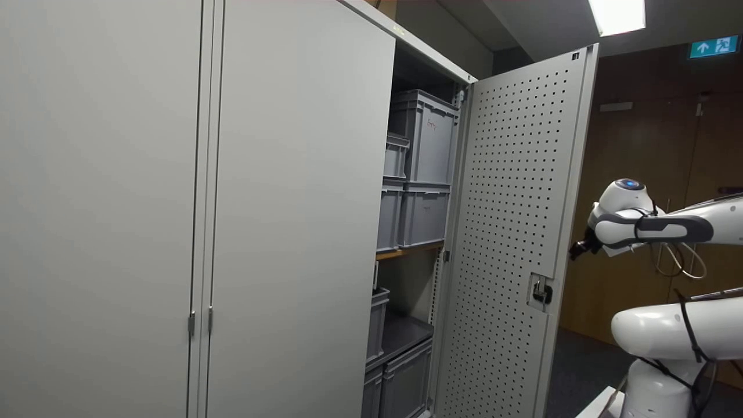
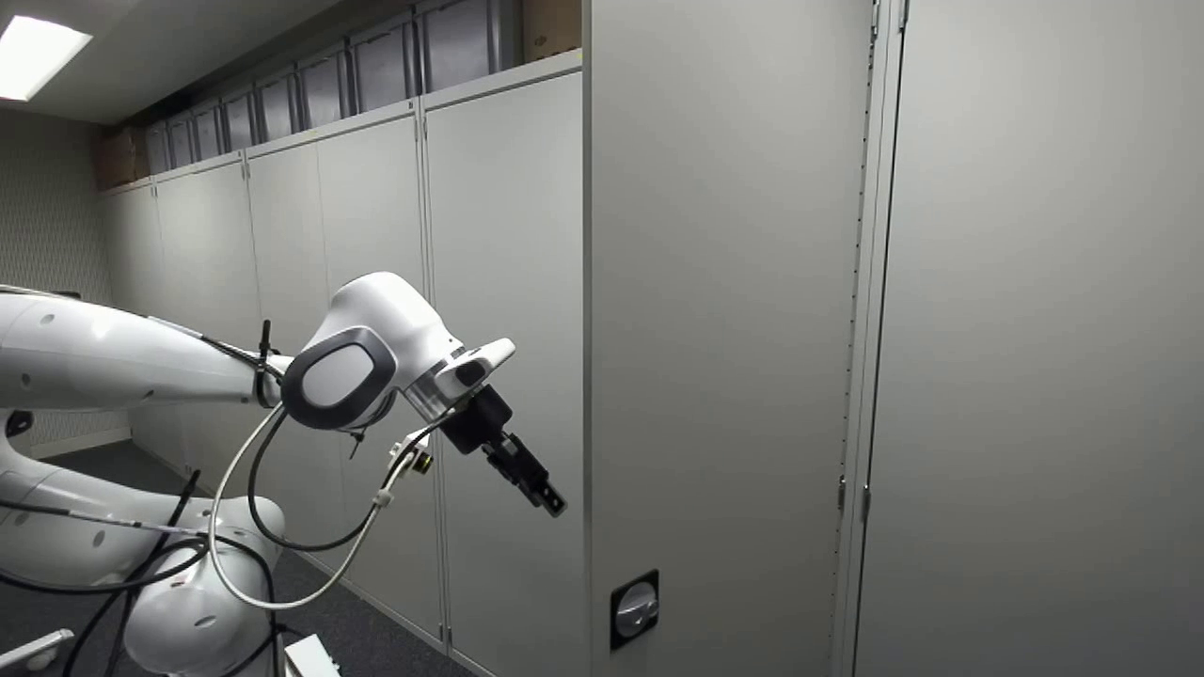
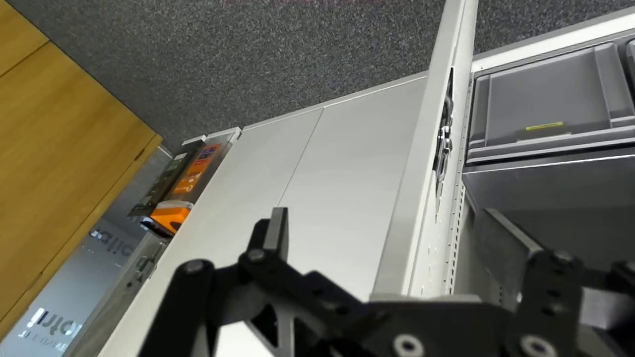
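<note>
A tall grey cabinet door stands swung out, its perforated inner side (image 1: pixel 511 191) and plain outer side (image 2: pixel 724 310) seen in the exterior views. My gripper (image 3: pixel 394 223) is open, with nothing gripped between its wide-set fingers. In the wrist view the door's free edge (image 3: pixel 412 198) runs through the space between the fingertips, farther off. The gripper (image 2: pixel 553 503) points down at a slant near that edge, above the height of the round handle (image 2: pixel 636 609). The latch (image 1: pixel 541 291) shows on the inside. Whether the gripper touches the door, I cannot tell.
Grey bins (image 1: pixel 426 215) fill shelves inside the cabinet. A shut cabinet door (image 1: pixel 302 203) stands beside the opening. More cabinets (image 2: pixel 367 226) line the wall behind the arm, with bins (image 2: pixel 381 70) on top. Orange and dark boxes (image 3: pixel 191 173) stand beyond, on dark carpet (image 3: pixel 248 59).
</note>
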